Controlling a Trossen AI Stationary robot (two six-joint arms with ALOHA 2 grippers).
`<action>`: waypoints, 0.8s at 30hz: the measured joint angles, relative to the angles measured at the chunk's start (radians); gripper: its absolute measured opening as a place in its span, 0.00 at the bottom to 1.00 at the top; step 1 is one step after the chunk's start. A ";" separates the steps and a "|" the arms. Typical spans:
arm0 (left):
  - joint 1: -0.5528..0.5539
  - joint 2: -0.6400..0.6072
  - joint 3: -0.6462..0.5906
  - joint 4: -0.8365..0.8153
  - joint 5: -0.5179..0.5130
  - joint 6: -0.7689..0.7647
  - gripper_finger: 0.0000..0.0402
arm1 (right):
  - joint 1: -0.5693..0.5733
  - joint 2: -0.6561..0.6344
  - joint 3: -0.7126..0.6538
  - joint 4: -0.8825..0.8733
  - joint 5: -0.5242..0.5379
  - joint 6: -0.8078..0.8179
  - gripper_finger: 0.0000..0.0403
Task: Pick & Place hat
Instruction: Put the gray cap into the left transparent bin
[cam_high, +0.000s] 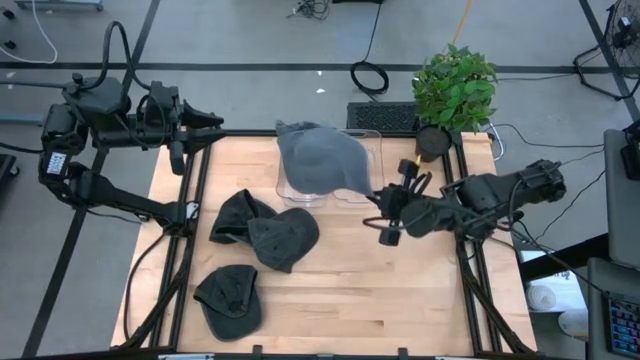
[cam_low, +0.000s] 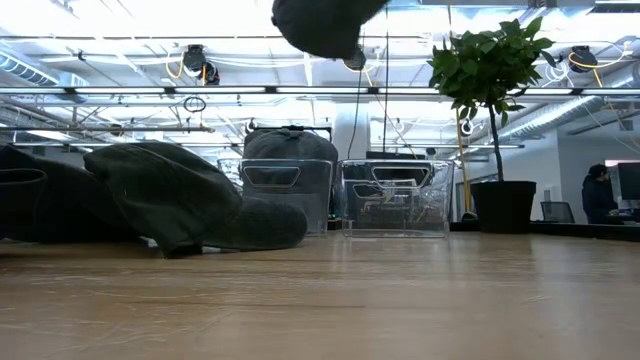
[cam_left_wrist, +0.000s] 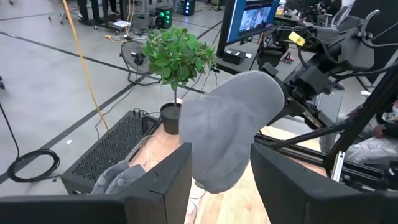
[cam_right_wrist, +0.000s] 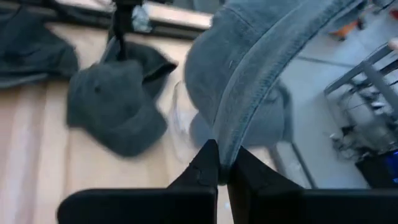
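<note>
Nearest the low camera, bare wooden table (cam_low: 330, 300) runs back to a heap of dark hats (cam_low: 170, 205) on the left.

Left side: the left gripper (cam_high: 205, 122) waits at the far-left corner, off the work surface, with its fingers (cam_left_wrist: 165, 186) standing apart and nothing between them.

Left of centre: three dark hats lie loose on the table; two overlap (cam_high: 265, 232) mid-table and one (cam_high: 230, 298) sits nearer the front edge. They appear to be awaiting pick-up.

Centre, far side: a clear plastic bin (cam_high: 365, 140) stands against the far edge. At least one grey hat (cam_low: 290, 150) is already in it, heaped above the rim. A second clear compartment (cam_low: 395, 198) beside it looks empty in the low view.

Above the bin: the carried grey hat (cam_high: 320, 160) hangs over the container, raised clear of the table. The right gripper (cam_right_wrist: 217, 171) is closed on its brim edge, so the crown dangles free, a hold judged suited to lowering it in.

Right: the right arm (cam_high: 480, 200) reaches in from the right edge. A potted plant (cam_high: 455, 90) stands at the far-right corner, clear of the work
</note>
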 joint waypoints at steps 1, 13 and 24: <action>0.000 0.000 0.000 0.000 0.000 -0.001 0.43 | -0.006 0.000 0.000 0.022 0.004 -0.020 0.00; 0.000 0.000 0.000 0.000 -0.001 -0.049 0.43 | -0.114 0.027 -0.002 0.434 0.005 -0.295 0.00; 0.000 0.007 0.000 0.052 -0.017 -0.105 0.43 | -0.134 0.032 -0.002 0.856 0.002 -0.565 0.00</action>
